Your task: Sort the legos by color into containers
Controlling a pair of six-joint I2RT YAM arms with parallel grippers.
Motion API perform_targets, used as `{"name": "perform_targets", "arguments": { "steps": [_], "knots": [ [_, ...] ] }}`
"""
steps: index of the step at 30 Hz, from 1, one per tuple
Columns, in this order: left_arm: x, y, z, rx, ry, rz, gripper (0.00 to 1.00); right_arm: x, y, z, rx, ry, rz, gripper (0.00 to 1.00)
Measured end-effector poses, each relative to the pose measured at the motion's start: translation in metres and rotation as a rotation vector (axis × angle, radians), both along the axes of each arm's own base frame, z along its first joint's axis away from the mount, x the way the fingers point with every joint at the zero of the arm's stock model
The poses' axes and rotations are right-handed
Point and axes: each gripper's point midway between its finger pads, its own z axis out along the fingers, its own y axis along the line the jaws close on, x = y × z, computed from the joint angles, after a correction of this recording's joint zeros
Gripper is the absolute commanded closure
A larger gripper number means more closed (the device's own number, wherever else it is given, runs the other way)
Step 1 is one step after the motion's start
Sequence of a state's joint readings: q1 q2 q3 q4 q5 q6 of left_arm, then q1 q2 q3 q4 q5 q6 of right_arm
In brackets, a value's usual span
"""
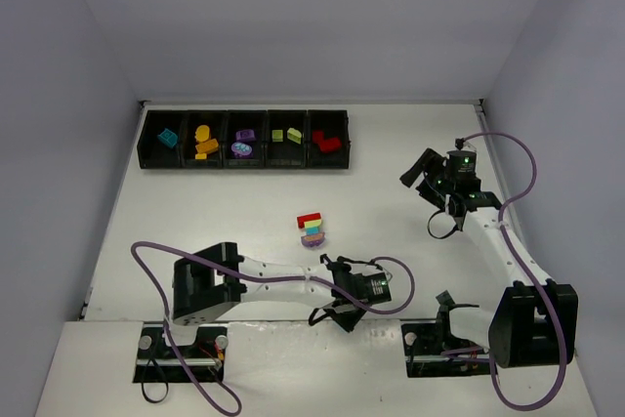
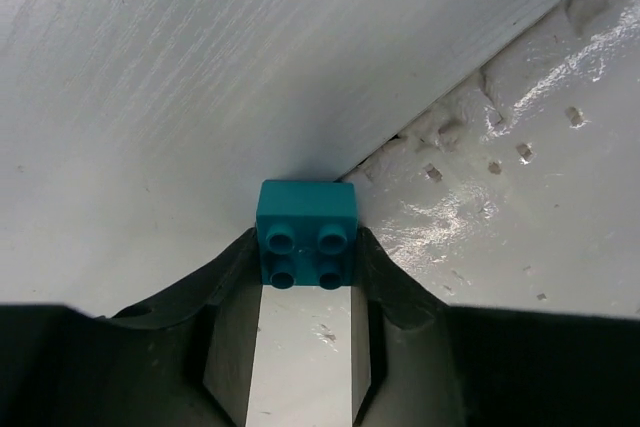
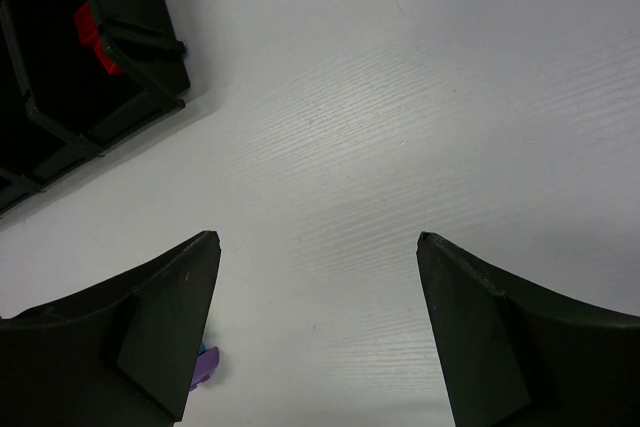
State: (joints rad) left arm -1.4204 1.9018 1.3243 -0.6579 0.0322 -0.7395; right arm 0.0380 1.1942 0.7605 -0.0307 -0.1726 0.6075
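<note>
My left gripper (image 2: 305, 252) is shut on a teal lego (image 2: 305, 215), held studs-up between the fingertips, low over the table's near edge. In the top view the left gripper (image 1: 337, 292) sits at the front middle; the brick is hidden there. A stack of legos (image 1: 312, 229) in red, lime, teal and purple stands mid-table. The row of black containers (image 1: 244, 158) at the back left holds teal (image 1: 168, 138), orange (image 1: 204, 142), purple (image 1: 243, 145), green (image 1: 286, 135) and red (image 1: 327, 141) legos. My right gripper (image 1: 422, 175) is open and empty (image 3: 318, 239) above bare table.
The right wrist view shows the end container (image 3: 150, 57) with a red lego (image 3: 88, 32) inside, and a purple piece of the stack (image 3: 203, 367) by the left finger. A seam (image 2: 470, 97) between table boards runs just beyond the teal lego. Walls enclose the table.
</note>
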Motion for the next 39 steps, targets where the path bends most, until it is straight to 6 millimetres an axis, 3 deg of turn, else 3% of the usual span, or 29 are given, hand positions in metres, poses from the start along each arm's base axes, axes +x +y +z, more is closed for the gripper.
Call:
{"name": "perform_targets", "arguments": {
  "steps": [6,10,12,14,18,22,24,26,32,36,39],
  "knots": [
    [0.011,0.005,0.009,0.0,-0.041,0.022,1.0,0.0,0.001,0.0,0.005,0.0,0.001,0.25],
    [0.051,0.021,0.045,-0.054,-0.078,0.108,1.0,-0.001,0.003,0.001,0.014,0.0,0.013,0.26],
    [0.097,0.039,0.074,-0.103,-0.112,0.205,1.0,-0.001,0.005,0.001,0.015,0.0,0.024,0.28],
    [0.157,0.069,0.106,-0.148,-0.178,0.338,1.0,-0.001,0.008,0.001,0.012,-0.003,0.034,0.28],
    [0.276,0.162,0.164,-0.182,-0.345,0.612,1.0,-0.004,0.021,0.001,0.012,-0.005,0.081,0.27],
    [0.35,0.257,0.188,-0.134,-0.433,0.806,1.0,-0.005,0.04,0.002,0.006,-0.006,0.156,0.26],
    [0.382,0.299,0.189,-0.111,-0.438,0.892,1.0,-0.004,0.051,0.004,0.001,-0.008,0.196,0.26],
    [0.411,0.327,0.187,-0.108,-0.45,0.951,1.0,-0.003,0.061,0.006,-0.004,-0.012,0.237,0.26],
    [0.482,0.417,0.148,-0.078,-0.438,1.131,1.0,-0.004,0.086,0.007,0.002,-0.01,0.336,0.26],
    [0.496,0.46,0.114,-0.045,-0.403,1.21,0.98,-0.003,0.092,0.007,0.001,-0.015,0.372,0.26],
    [0.499,0.483,0.097,-0.027,-0.386,1.249,0.84,-0.003,0.093,0.006,0.001,-0.013,0.387,0.26]
  ]
}}
